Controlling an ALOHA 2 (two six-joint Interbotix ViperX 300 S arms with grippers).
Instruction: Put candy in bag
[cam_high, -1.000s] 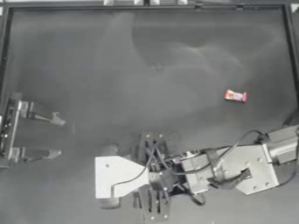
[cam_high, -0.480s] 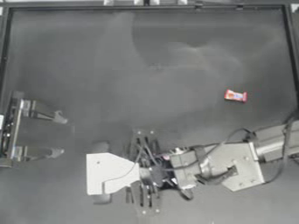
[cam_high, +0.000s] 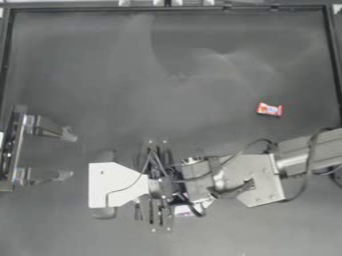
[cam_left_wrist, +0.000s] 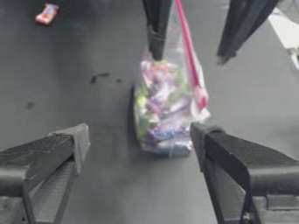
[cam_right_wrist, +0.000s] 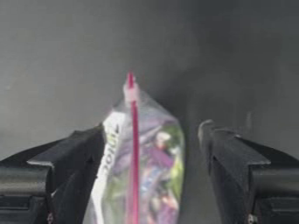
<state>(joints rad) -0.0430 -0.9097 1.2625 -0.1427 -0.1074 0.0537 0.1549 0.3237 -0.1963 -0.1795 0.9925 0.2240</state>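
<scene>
Spotting the candy (cam_high: 269, 109) loose on the dark table (cam_high: 167, 60), wrapper flat, well apart from the right gripper (cam_right_wrist: 151, 129) and out past that arm's forearm. Touched by nothing. So not yet picked up, let alone bagged.

Finding the bag (cam_left_wrist: 166, 109) upright between the right gripper's jaws, low at the table's near side. Pink closure strip (cam_right_wrist: 133, 144) up toward the wrist, sweets piled at the bottom. Jaws spread apart rather than pinched. One jaw seems to rest against the side of the pouch, with a clear gap before the other. Hard to say whether the pouch hangs from that jaw or stands on the table. Reading the mouth as probably zipped, since the strip runs as one thin line, though not certain from here.

Noting the left gripper (cam_high: 65, 155) back at its own edge of the table, jaws wide, pointed across at the bag, and empty. Well apart from both bag and candy.

Judging the task as barely begun. Done so far, at most: bag brought upright and roughly centred within the right gripper's reach. Left to do: steady the bag, open the mouth, fetch the candy from its spot far off behind the right wrist, and drop it in. Likely needing both arms, one to hold and one to fetch. Risk worth minding: with the jaws slack, a tipped or slumping pouch.
</scene>
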